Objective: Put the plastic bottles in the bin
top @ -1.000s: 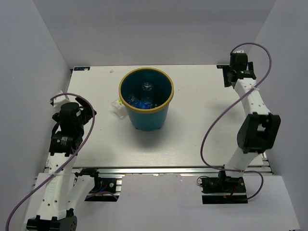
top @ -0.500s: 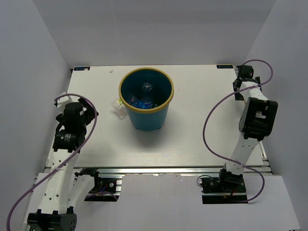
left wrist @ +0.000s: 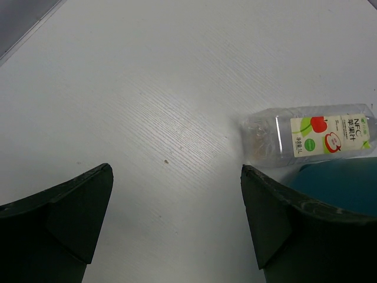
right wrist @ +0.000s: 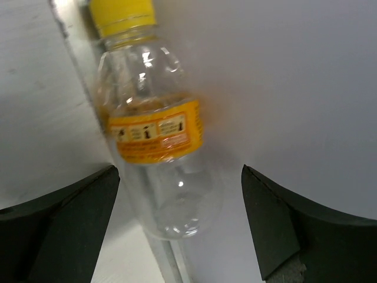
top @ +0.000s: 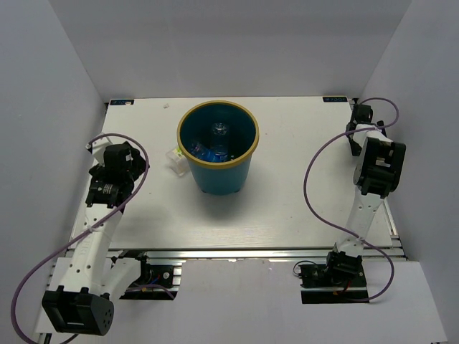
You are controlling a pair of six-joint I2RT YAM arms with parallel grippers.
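- Since the right tool (right wrist: 179, 171) is the one next to a bottle, we think the next move is its to make. Its two fingers are spread wide and hold nothing.
- The yellow-capped bottle (right wrist: 156, 130) lies straight ahead of that tool. Its bottom end sits in the gap between the fingers and its cap points away from the tool. Its long side runs along the edge of the worktop (top: 287, 201), close to the wall (right wrist: 283, 71).
- The left tool (left wrist: 175, 171) is spread wide and empty too. The green-label bottle (left wrist: 312, 135) lies ahead of it and off to its right, on its side, long side across the view. It is just beside the bin (left wrist: 336, 177).
- Some blue-label bottles (top: 215, 143) are already inside the bin.
- Compared with a second ago, the right arm has pulled back and down into the far right corner, and the left arm has come down a little. The bin and the bottle beside it have not moved.
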